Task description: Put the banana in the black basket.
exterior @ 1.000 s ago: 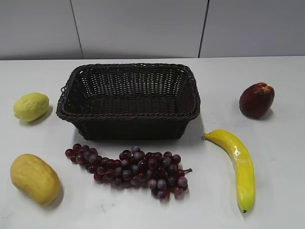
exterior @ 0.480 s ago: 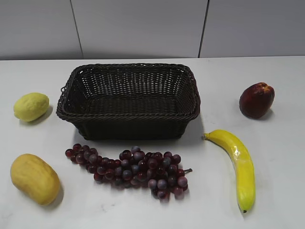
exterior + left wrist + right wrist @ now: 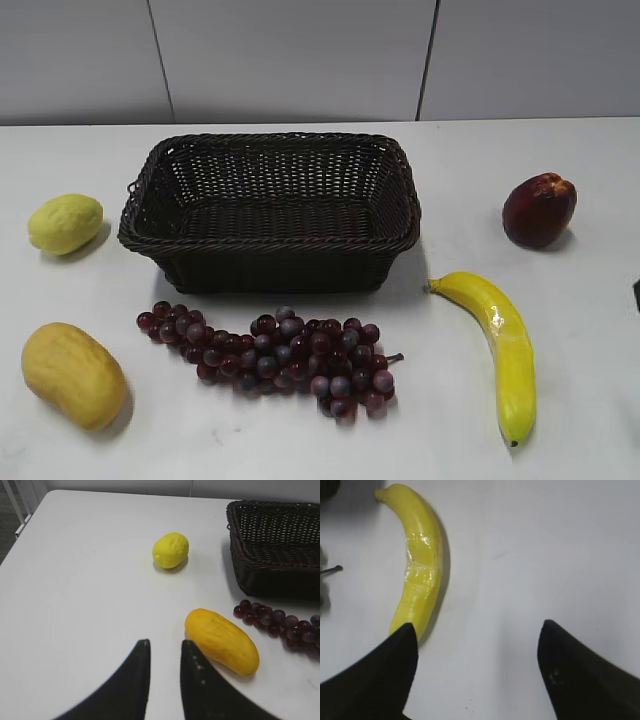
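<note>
Nothing done yet: banana (image 3: 495, 345) is lying on the table (image 3: 590, 330) near its front right corner, outside the black basket (image 3: 270, 212). Right gripper (image 3: 477, 650) is hovering spread beside it, gripping nothing.

Exterior slanting down from front, wrist views close, perhaps sharing table (image 3: 580, 180)
</note>
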`<state>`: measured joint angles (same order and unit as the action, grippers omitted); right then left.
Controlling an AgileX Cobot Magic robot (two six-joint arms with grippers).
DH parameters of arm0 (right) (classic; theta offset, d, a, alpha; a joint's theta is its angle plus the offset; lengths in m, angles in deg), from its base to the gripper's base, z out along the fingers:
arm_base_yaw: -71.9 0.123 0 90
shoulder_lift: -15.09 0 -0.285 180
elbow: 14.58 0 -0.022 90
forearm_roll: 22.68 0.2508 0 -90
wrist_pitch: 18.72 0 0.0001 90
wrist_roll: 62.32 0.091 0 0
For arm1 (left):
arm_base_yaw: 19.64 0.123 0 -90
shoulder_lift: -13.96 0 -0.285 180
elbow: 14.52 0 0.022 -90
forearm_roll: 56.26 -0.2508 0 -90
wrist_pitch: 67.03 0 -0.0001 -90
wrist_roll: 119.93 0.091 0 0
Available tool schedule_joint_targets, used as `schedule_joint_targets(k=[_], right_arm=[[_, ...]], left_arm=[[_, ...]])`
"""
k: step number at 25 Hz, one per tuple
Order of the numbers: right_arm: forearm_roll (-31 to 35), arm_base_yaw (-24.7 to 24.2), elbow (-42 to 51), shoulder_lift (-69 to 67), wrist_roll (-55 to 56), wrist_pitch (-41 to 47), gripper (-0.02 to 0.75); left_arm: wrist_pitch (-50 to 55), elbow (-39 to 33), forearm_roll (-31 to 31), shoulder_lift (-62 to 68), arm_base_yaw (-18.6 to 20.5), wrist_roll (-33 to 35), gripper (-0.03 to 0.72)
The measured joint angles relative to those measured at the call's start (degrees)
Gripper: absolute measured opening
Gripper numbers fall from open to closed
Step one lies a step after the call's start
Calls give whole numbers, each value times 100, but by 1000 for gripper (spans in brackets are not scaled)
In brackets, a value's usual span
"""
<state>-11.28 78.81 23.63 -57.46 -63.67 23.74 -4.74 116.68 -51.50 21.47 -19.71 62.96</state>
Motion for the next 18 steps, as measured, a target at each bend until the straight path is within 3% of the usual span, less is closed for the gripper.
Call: schedule_joint_targets(k=[9,12,18], right_arm=[[41,1184,-707,-1308,342,112,592],[-273,1578,-865,-1751,763,100,592],[-921,1745,-1218,-2673,1550,73,592]], left_arm=[[0,0,0,0,0,0,202],[0,0,0,0,0,0,202],[0,0,0,0,0,0,202]])
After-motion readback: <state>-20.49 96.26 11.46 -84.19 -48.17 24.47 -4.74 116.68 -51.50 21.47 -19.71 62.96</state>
